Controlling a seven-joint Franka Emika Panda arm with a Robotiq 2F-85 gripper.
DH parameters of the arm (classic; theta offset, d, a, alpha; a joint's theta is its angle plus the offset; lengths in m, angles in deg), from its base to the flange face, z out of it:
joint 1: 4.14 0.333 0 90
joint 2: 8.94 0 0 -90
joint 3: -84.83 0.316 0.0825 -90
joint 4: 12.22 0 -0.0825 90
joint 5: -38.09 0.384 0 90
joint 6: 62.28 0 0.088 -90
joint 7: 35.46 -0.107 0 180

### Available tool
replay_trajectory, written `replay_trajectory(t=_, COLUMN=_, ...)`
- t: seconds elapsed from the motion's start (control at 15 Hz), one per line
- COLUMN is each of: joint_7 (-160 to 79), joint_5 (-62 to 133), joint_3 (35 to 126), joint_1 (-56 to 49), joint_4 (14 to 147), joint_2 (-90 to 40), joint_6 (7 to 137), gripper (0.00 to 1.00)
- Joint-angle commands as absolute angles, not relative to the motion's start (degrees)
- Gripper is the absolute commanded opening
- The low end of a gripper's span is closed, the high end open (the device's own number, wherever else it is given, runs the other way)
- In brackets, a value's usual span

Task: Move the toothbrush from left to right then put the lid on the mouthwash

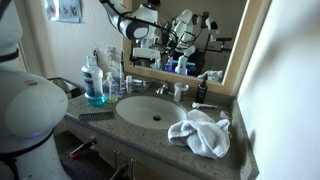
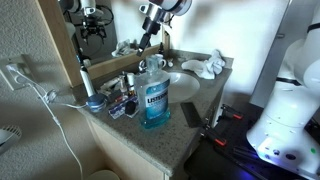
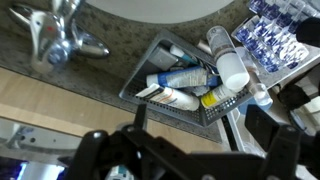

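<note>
The mouthwash (image 1: 95, 82), a tall clear bottle of bright blue liquid, stands on the counter beside the sink and shows in both exterior views (image 2: 155, 97). Its lid is on. A white electric toothbrush (image 2: 88, 85) stands upright by the wall behind the mouthwash. My gripper (image 1: 140, 32) hangs high above the back of the counter near the mirror, also seen in an exterior view (image 2: 150, 38). In the wrist view the gripper (image 3: 200, 128) is open and empty above a grey mesh basket (image 3: 140, 75) of tubes and small bottles.
The oval sink (image 1: 150, 108) sits mid-counter with its chrome faucet (image 3: 55, 38) behind it. A crumpled white towel (image 1: 200, 132) lies on the counter beside the sink. A black comb (image 1: 95, 116) lies at the front edge. A blue-and-white pack (image 3: 272, 35) lies beside the basket.
</note>
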State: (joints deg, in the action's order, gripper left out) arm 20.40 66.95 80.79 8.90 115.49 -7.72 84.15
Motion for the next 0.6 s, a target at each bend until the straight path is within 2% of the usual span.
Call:
replay_trajectory(t=0.0, joint_7=29.0, joint_5=74.1, joint_3=85.7, joint_1=6.5, joint_4=109.8, joint_2=-12.6, joint_6=81.0, gripper=1.0)
replay_trajectory(t=0.53, joint_7=40.9, joint_5=84.4, joint_3=94.5, joint_1=2.8, joint_4=102.2, joint_2=-20.6, joint_6=79.0, gripper=1.0)
